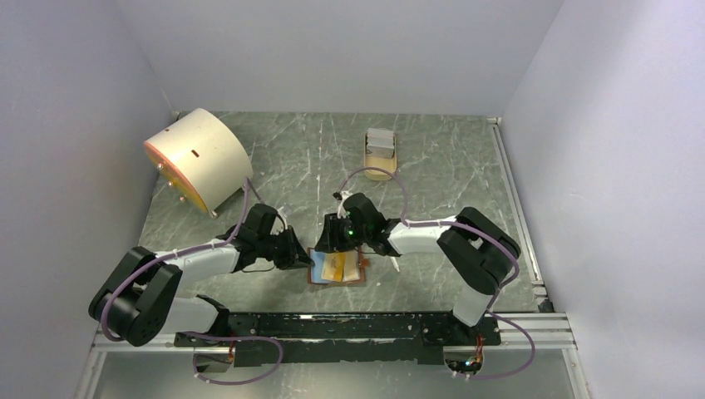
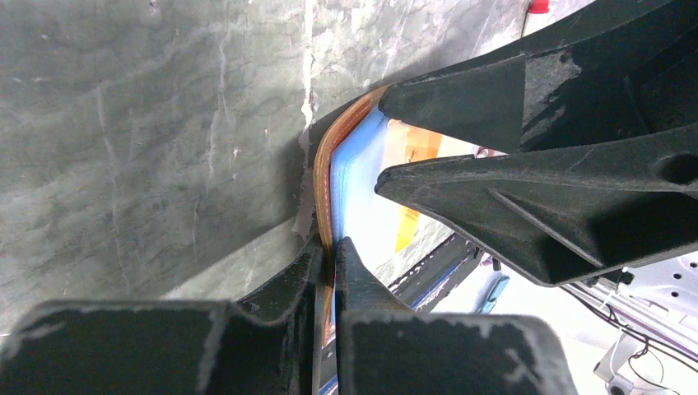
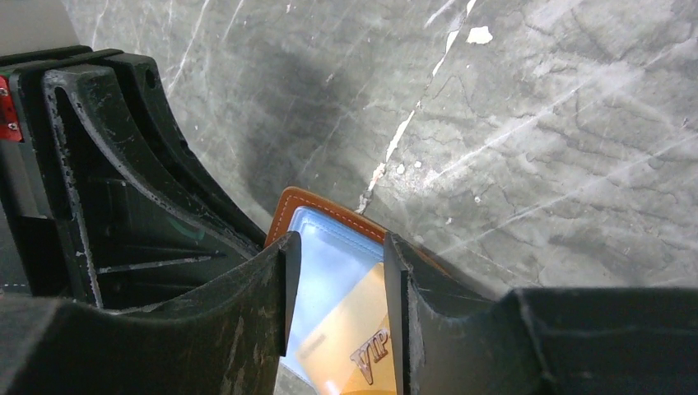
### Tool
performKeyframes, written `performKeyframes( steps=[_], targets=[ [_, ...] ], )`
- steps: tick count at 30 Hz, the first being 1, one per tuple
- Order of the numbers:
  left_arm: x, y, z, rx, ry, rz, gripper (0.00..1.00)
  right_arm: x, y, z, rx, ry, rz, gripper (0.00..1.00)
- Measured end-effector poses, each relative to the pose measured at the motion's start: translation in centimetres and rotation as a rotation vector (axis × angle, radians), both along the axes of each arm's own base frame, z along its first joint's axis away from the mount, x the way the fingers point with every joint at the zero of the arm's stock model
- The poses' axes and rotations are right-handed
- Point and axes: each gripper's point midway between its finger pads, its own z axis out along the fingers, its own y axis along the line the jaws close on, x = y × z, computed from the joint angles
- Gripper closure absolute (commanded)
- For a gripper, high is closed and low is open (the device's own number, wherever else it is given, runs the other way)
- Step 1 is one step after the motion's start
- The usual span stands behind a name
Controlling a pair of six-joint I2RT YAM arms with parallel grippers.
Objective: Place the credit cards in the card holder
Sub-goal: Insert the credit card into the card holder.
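The brown card holder (image 1: 318, 269) lies open on the table in front of the arms, light blue inside up. A gold card marked VIP (image 1: 336, 266) lies on its blue inside. My left gripper (image 1: 303, 255) is shut on the holder's brown left edge (image 2: 323, 164), which curls up between the fingertips (image 2: 333, 257). My right gripper (image 1: 331, 246) hovers open just over the holder (image 3: 306, 202). The gold card (image 3: 350, 333) shows in the gap between its fingers, and I cannot tell whether they touch it. A stack of pale cards (image 1: 381, 140) sits in the tan tray at the back.
The tan oval tray (image 1: 380, 169) stands at the back centre. A big cream drum (image 1: 198, 156) lies at the back left. A thin white stick (image 1: 391, 261) lies right of the holder. The right gripper's fingers (image 2: 527, 197) fill the left wrist view's right side.
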Motion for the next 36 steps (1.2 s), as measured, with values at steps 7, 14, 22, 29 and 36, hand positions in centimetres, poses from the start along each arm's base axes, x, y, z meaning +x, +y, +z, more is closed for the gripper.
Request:
performKeyframes(
  steps=[7,14,22,29,36],
  targets=[
    [-0.1,-0.1,0.0,-0.001,0.001,-0.004,0.91,-0.4,0.1,0.5,0.024,0.002,0.021,0.53],
    [-0.3,-0.2,0.0,-0.002,0.003,-0.007,0.91,0.0,-0.5,2.0,0.02,-0.005,-0.046,0.35],
    [-0.4,-0.3,0.0,-0.002,0.003,-0.013,0.91,-0.5,-3.4,5.0,0.059,-0.003,-0.214,0.36],
    [-0.3,-0.4,0.1,-0.005,-0.003,-0.015,0.91,-2.8,-5.1,2.3,-0.019,0.083,-0.283,0.36],
    [-0.4,-0.6,0.2,-0.011,-0.009,-0.019,0.91,-2.9,-5.2,1.5,-0.038,0.103,-0.32,0.37]
  ],
)
